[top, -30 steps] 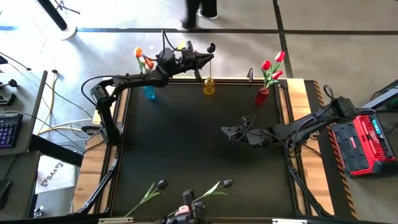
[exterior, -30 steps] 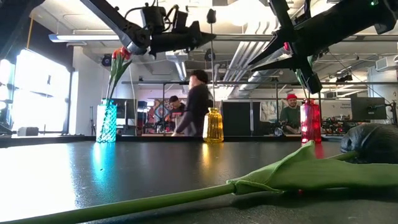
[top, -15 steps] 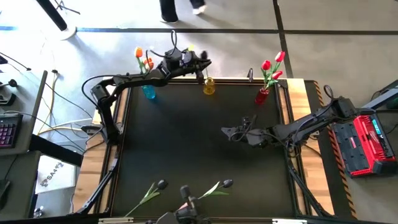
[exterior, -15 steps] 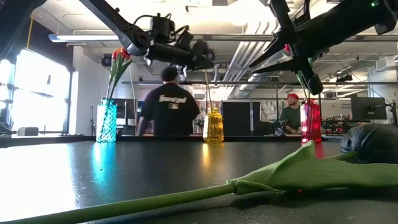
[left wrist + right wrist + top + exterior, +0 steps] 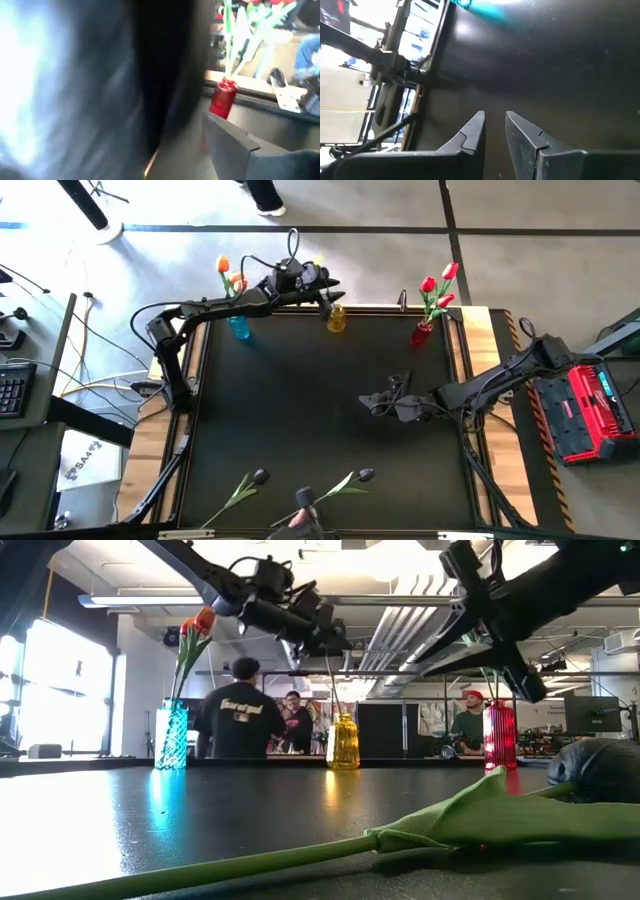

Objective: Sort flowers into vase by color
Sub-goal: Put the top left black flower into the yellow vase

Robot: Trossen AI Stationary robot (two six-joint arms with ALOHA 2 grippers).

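On black table [image 5: 300,410], three vases, workshop behind

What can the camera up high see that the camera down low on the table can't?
Only the high view shows the whole black table from above, two black tulips lying along its near edge, and the right pincer hanging over the middle.

Only the low view shows the faces of people standing in the room behind the table, and one tulip's green leaf up close.

Both show the blue vase, the yellow vase, the red vase, and the left pincer above the yellow one.
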